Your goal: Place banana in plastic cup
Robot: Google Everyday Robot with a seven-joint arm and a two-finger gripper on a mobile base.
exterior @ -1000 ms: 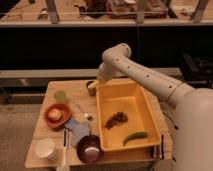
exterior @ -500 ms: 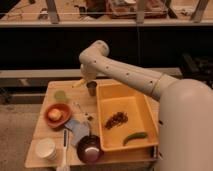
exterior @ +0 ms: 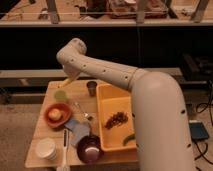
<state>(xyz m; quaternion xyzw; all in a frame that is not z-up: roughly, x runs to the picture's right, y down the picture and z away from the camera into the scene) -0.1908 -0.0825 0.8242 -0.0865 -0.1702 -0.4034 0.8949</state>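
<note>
The pincer [exterior: 69,80] hangs at the far left of the desk [exterior: 44,131], tucked under the bent wrist of the arm [exterior: 100,71], and it is closed on the banana [exterior: 70,80], whose pale yellow length slants down to the left from the grip. The banana hangs just above and a little behind the plastic cup [exterior: 61,95], the small pale green cup standing near the desk's back left corner; whether the two touch cannot be told.

From the wrist the arm rises to a rounded joint high over the desk's back edge, then runs down and to the right in one long white sweep, passing over the yellow tray [exterior: 111,105] and widening into a thick segment that fills the right foreground.

Just right of the banana stands a dark metal cup [exterior: 92,88], near the tray's back left corner. In the tray lie a dark brown cluster [exterior: 116,119] and a green pod [exterior: 129,139]. An orange bowl [exterior: 57,114] sits in front of the plastic cup, with a white tub [exterior: 46,148] and a dark purple bowl [exterior: 90,148] nearer the front edge.
</note>
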